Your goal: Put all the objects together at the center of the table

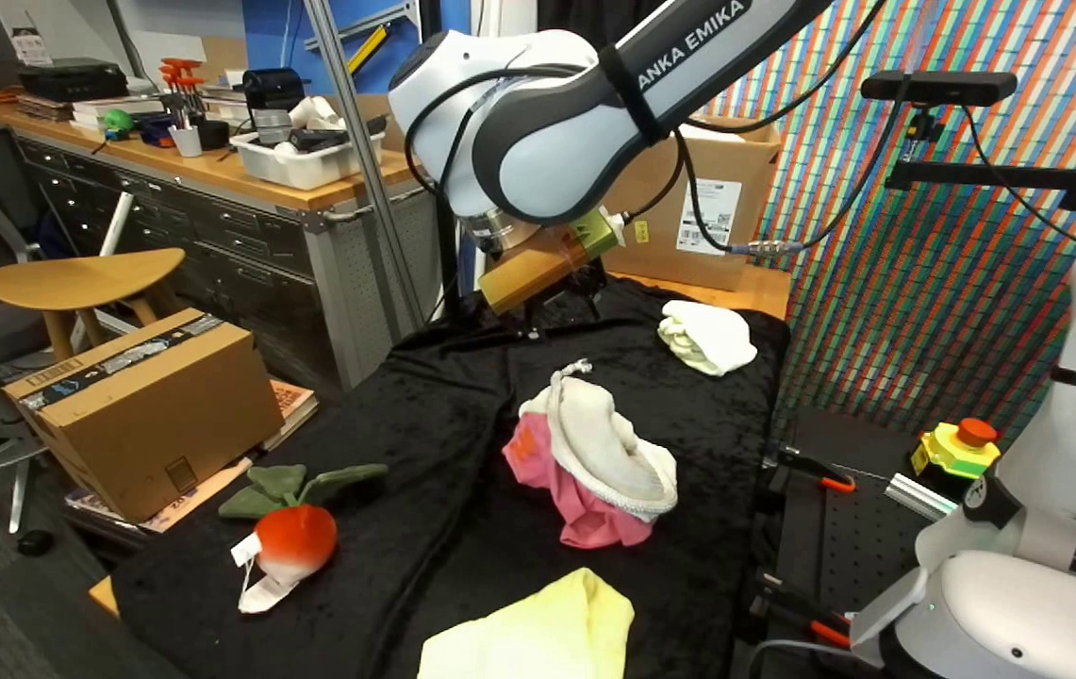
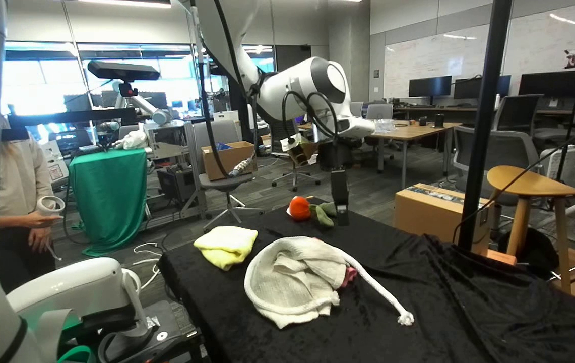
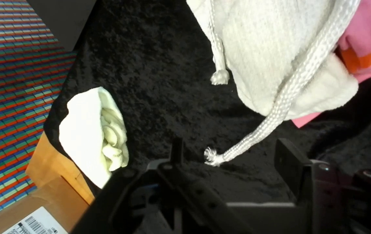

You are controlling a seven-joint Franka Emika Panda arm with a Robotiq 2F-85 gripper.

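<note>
The table (image 1: 448,438) before you was draped in black. Your tool (image 3: 231,151) hung above it, released, its jaws well apart. Near the middle, the rope (image 3: 290,93) lay over a white cloth (image 3: 263,52), the pink cloth (image 1: 585,514) beneath; the yellow cloth (image 1: 542,630), the toy (image 1: 297,538) and the other white cloth (image 1: 709,337) each lay apart from them.

You are working in a robotics lab that is sharing space with an office: your Franka arm (image 1: 542,127) is hanging over a black-draped desk (image 1: 448,434), a camera (image 1: 938,88) is sitting on a mount (image 1: 981,174), and a red-topped stop button (image 1: 960,455) is standing near the robot base (image 1: 1018,608). A drawer workbench (image 1: 250,255) is holding orange-handled tools (image 1: 181,74), while monitors (image 2: 430,86), office chairs (image 2: 518,117) and a whiteboard (image 2: 433,53) are filling the far side.
</note>
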